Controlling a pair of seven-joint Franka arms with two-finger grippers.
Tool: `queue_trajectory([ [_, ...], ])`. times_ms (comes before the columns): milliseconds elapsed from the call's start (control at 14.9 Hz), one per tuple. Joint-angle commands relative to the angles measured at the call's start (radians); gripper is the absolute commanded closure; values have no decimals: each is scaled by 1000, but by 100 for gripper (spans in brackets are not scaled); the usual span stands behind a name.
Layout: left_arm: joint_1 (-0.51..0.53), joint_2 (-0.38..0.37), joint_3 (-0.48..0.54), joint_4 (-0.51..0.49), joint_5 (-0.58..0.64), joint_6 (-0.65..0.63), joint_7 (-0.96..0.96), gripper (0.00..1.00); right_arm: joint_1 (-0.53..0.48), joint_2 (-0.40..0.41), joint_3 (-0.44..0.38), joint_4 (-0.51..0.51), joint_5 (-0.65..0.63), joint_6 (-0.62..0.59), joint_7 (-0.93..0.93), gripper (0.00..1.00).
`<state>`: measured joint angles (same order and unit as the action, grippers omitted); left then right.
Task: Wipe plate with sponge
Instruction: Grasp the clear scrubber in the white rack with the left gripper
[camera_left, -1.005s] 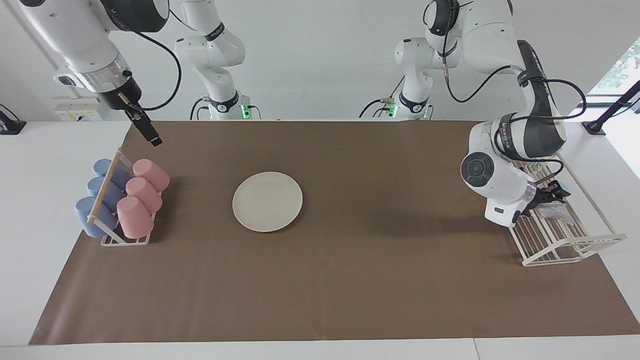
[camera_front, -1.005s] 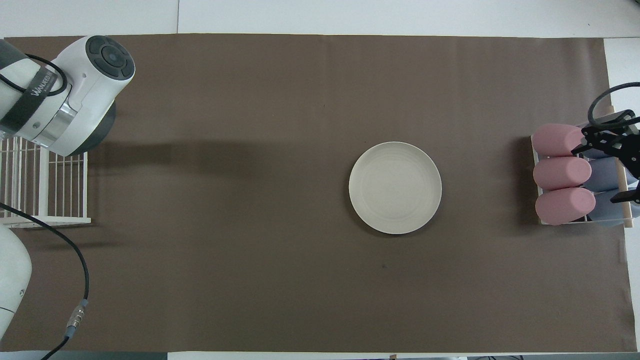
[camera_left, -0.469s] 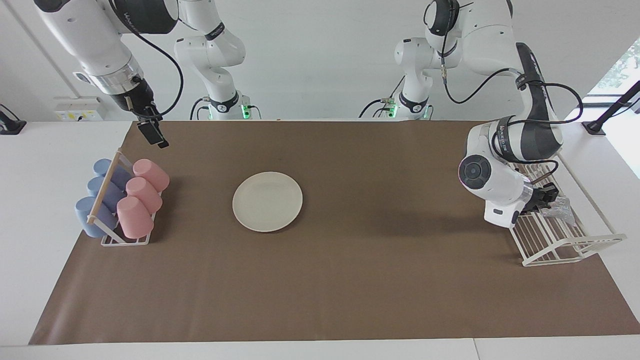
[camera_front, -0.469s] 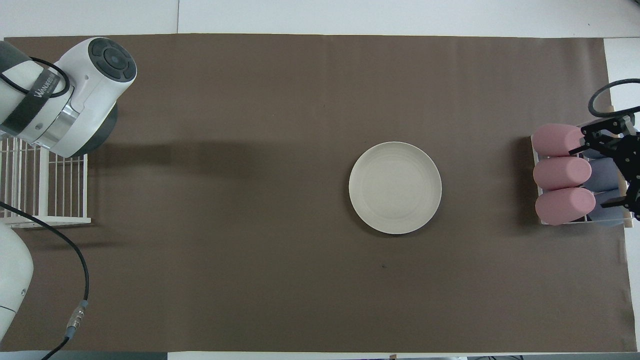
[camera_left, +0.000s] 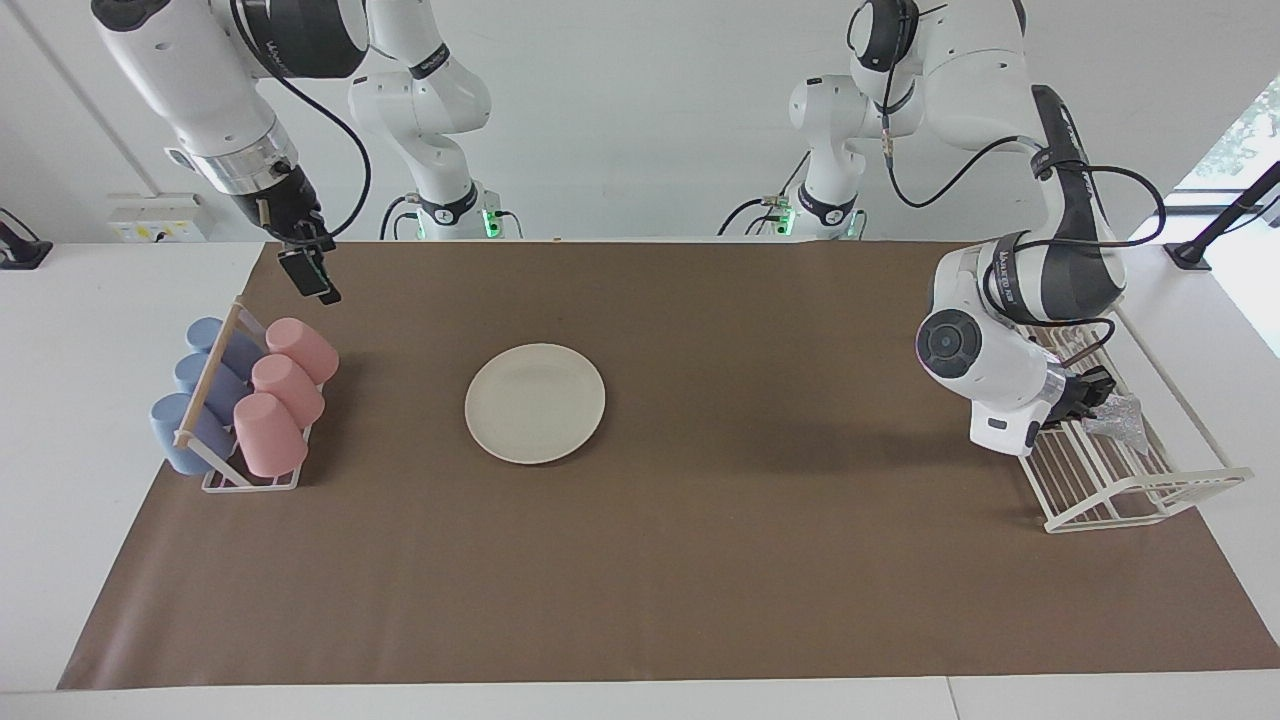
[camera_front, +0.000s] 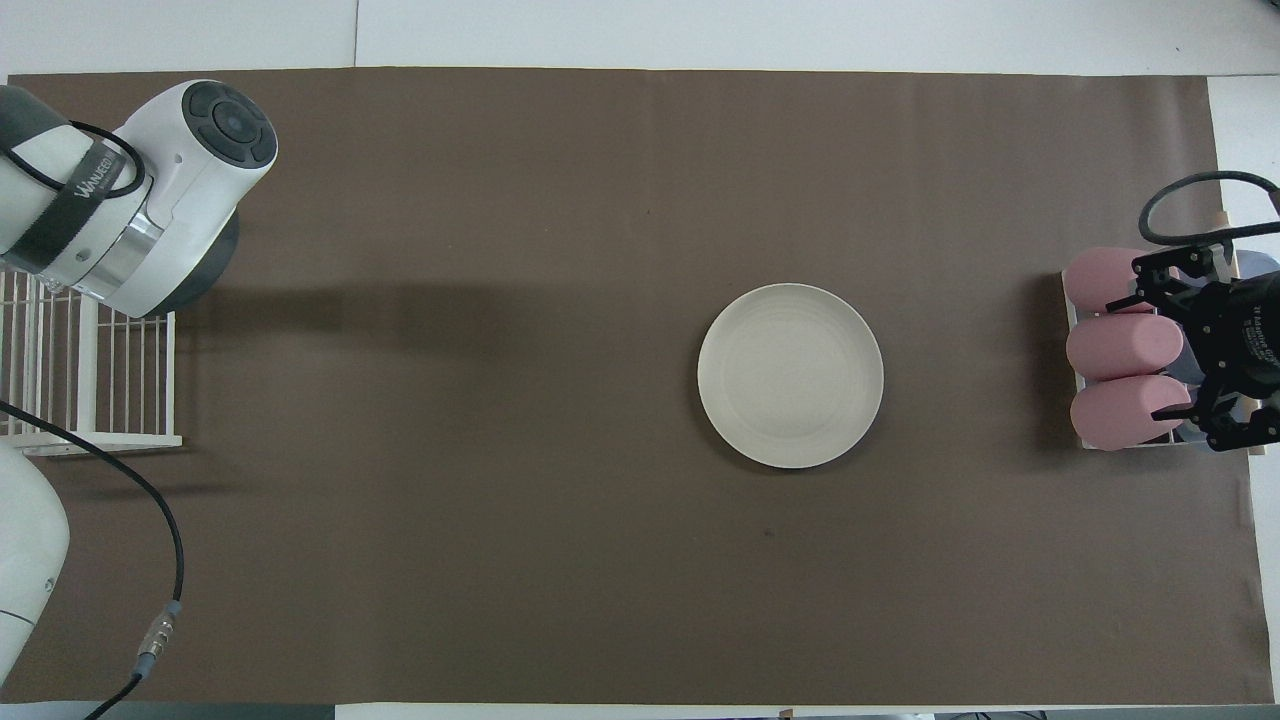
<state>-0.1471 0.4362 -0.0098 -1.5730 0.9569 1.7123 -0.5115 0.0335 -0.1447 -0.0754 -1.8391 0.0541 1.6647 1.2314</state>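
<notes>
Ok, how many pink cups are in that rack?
3. The pink cups lie in one row in the cup rack, beside the blue cups; none looks hidden.

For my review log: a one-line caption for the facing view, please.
Left gripper shut on the sponge in the white rack; plate waits mid-table.

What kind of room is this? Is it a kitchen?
Probably a robot lab set up like a kitchen: two white arms stand at a table under brown paper, with a plate, a cup rack and a wire dish rack.

Sponge (camera_left: 1118, 412) hidden overhead by left arm
</notes>
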Motion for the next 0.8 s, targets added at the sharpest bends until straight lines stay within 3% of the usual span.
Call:
queue_trajectory([
  [0,0,-8,1,40,14,-20,2,100,-9,-32,6,-38,15,20,19,0],
  [134,-2,-31,-2,74,-7,-52,95,100,-7,-41,6,-54,16,17,19,0],
  [402,-2,-68,-1,207,-275,-196,217,100,2,-50,8,-68,16,20,48,0],
  [603,-5,-73,-1,284,-479,-289,217,100,3,-49,22,-66,7,3,232,0],
  [737,4,-141,11,287,-677,-301,215,100,3,-49,57,-66,6,6,227,0],
])
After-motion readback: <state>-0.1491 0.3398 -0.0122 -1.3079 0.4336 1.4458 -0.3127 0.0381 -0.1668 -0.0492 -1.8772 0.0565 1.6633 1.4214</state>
